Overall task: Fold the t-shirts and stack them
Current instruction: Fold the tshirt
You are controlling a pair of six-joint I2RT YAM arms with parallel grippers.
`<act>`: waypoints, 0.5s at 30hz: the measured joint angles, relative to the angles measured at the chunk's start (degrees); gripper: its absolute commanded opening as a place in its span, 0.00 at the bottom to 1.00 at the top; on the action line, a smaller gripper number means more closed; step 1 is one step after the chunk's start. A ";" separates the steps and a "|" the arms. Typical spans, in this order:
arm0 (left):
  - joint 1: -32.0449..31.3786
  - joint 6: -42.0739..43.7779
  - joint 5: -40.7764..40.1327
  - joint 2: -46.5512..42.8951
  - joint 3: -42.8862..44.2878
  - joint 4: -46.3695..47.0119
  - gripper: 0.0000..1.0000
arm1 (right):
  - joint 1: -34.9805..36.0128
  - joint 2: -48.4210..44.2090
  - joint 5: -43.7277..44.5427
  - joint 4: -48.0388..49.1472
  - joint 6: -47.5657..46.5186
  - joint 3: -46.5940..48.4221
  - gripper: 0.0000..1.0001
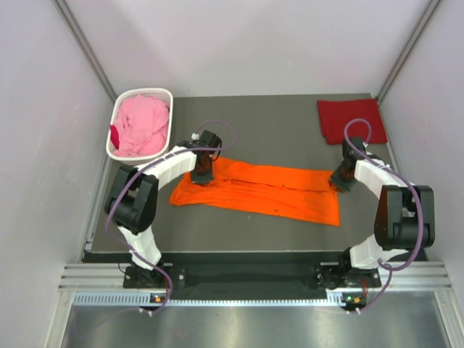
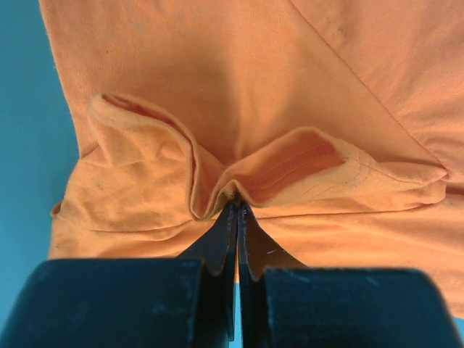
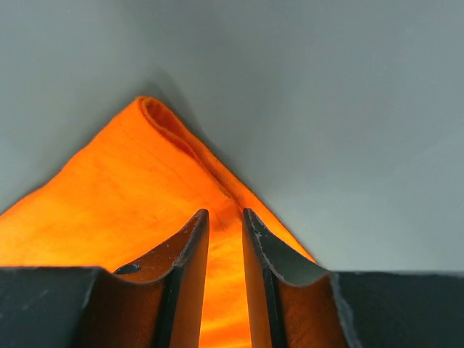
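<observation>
On orange t-shirt [image 1: 261, 192] edges, left gripper [image 2: 235, 205], right gripper [image 3: 225, 213]; grey mat [image 1: 275, 138] beyond

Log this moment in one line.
orange shirt: flat, centre | left gripper: shut on left end | right gripper: closing on right end | red shirt: folded, far right | pink shirt: in basket
</observation>
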 measured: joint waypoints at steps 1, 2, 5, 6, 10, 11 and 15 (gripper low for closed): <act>0.00 0.00 0.00 0.00 0.00 0.00 0.00 | 0.00 0.20 0.04 0.26 0.15 -0.15 0.24; 0.00 -0.02 0.00 0.00 0.00 0.00 0.00 | 0.00 0.44 0.17 0.26 0.28 -0.22 0.23; -0.07 -0.04 0.00 0.00 0.02 -0.04 0.00 | 0.00 1.46 0.61 0.76 0.63 -0.26 0.15; -0.11 -0.11 -0.09 0.00 0.11 -0.22 0.00 | -0.02 1.88 0.76 1.25 0.70 -0.33 0.12; -0.76 -0.31 -1.16 -0.37 1.38 -1.51 0.00 | -0.13 2.49 1.22 2.25 1.29 -0.74 0.00; -1.11 -0.44 -1.68 -0.83 1.60 -1.73 0.00 | -0.15 2.45 1.29 2.40 1.33 -0.90 0.00; -2.75 -0.92 -3.87 -3.41 1.64 -2.62 0.00 | -0.13 1.75 1.62 3.15 1.68 -1.68 0.00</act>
